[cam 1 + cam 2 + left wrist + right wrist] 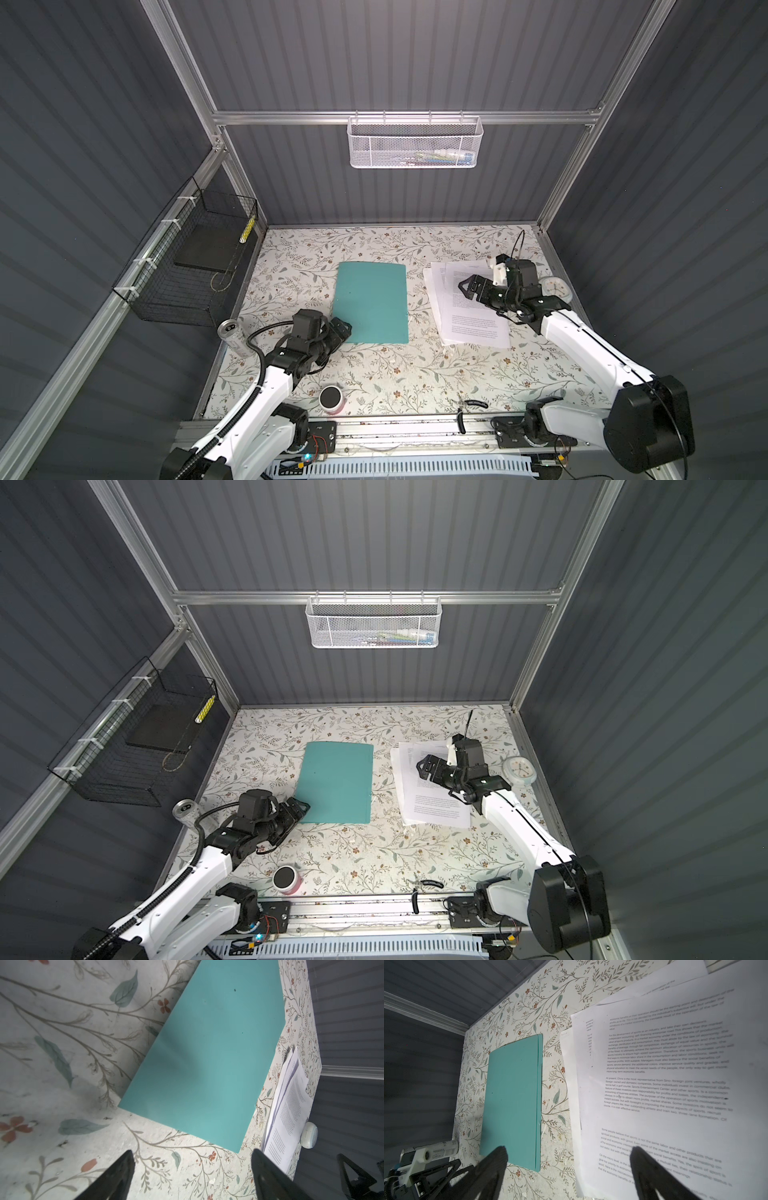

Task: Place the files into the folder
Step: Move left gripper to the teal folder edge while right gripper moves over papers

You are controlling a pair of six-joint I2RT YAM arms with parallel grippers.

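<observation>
In the middle of the floral-patterned bench lies the thin, flat, teal-green rectangular folder, closed. Just beside it, toward the right edge of the bench, the white printed paper sheets, the files, lie in a loose, fanned stack and do not touch the folder.

The left gripper stands at the near left corner of the folder, its jaws wide and with nothing between them. The right gripper hovers over the stack, also wide and empty.

I judge that the step in hand is to lift the cover, because no sheet can go in while the folder is closed. The cover is thin and lies flat, so one fingertip should slide low under one layer only, and the other arm could press the lower layer down. The right wrist view shows a double line along the long edge facing the files. I cannot tell whether this is the spine or the free edge, so check it first.
</observation>
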